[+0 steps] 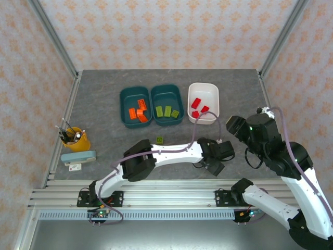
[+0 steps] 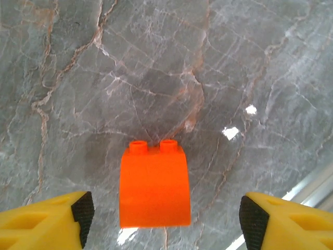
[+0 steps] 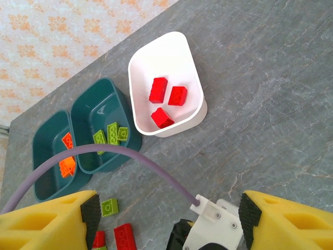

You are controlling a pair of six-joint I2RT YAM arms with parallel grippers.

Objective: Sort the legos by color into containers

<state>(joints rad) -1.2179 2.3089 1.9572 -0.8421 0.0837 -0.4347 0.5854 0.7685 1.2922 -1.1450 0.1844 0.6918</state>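
The left gripper [image 2: 166, 217] hangs with jaws apart astride an orange two-stud brick [image 2: 154, 187] lying on the marbled table [image 2: 234, 62], near and right of the bins; the brick sits off-centre between the pads [image 2: 83, 213], so I would centre over it, lower, then close on its smooth flanks, clear of the studs; the right gripper [image 3: 169, 213] is spread too, holding nothing. On the far side, the left teal bin [image 1: 123, 107] holds orange bricks [image 1: 139, 101]; the middle teal bin [image 1: 166, 95] holds yellow-green bricks [image 1: 166, 111]; the white bin [image 1: 208, 91] holds three red bricks [image 1: 196, 102]; a loose green brick [image 1: 159, 139] lies just near of them.
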